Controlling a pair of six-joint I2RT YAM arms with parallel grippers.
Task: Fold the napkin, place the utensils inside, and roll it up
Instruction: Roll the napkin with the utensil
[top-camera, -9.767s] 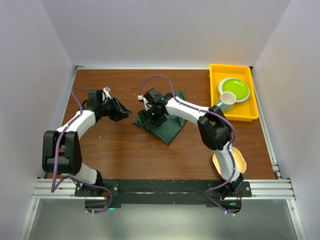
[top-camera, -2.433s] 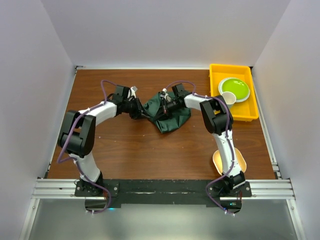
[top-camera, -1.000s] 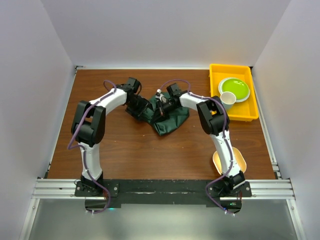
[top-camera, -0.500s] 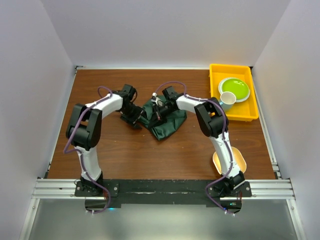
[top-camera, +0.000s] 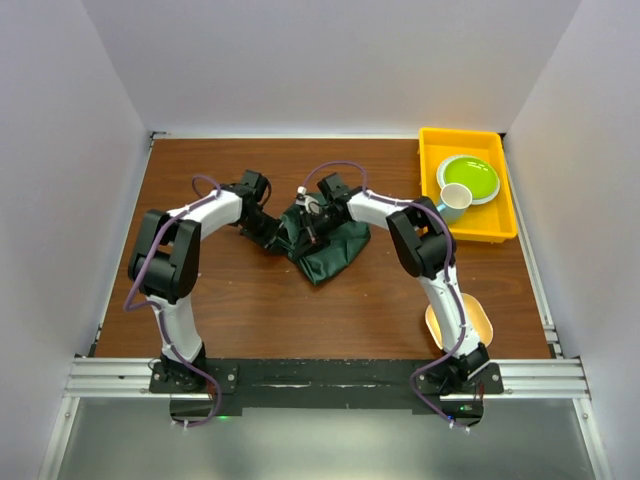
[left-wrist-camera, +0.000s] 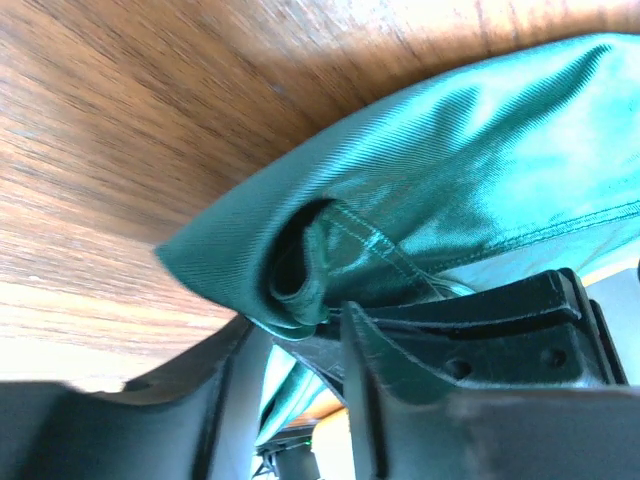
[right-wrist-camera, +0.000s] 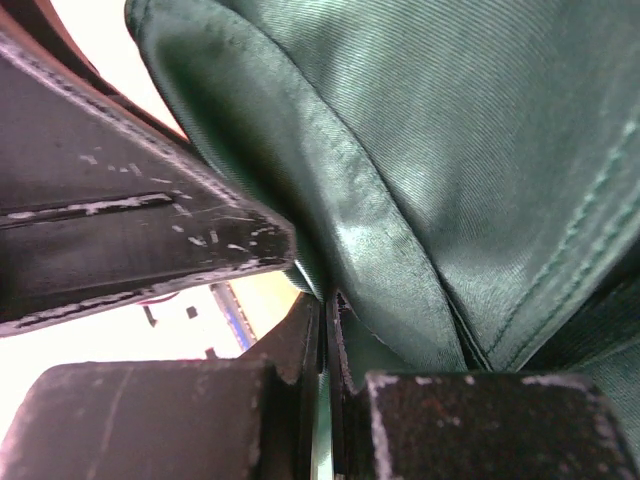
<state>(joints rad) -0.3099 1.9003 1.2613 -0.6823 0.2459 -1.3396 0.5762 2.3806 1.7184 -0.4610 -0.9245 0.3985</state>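
Table (top-camera: 250, 300): brown wood, with white walls around it.
Round dish (top-camera: 478, 322): tan, lying beside the base of the right arm.
Napkin (top-camera: 335, 250): dark green, crumpled in a heap mid-table, between both grippers.
Left gripper (top-camera: 276, 234): at the napkin's left edge, with a fold of cloth between its fingers; whether it pinches, I cannot tell.
Right gripper (top-camera: 312, 227): clenched on a napkin fold.
Yellow tray (top-camera: 432, 190): far right corner, holding a green plate (top-camera: 470, 178) and a pale cup (top-camera: 455, 197).

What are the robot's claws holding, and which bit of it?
The right gripper pinches a fold of the dark green cloth napkin. The left gripper straddles its folded edge; a firm grip cannot be told.
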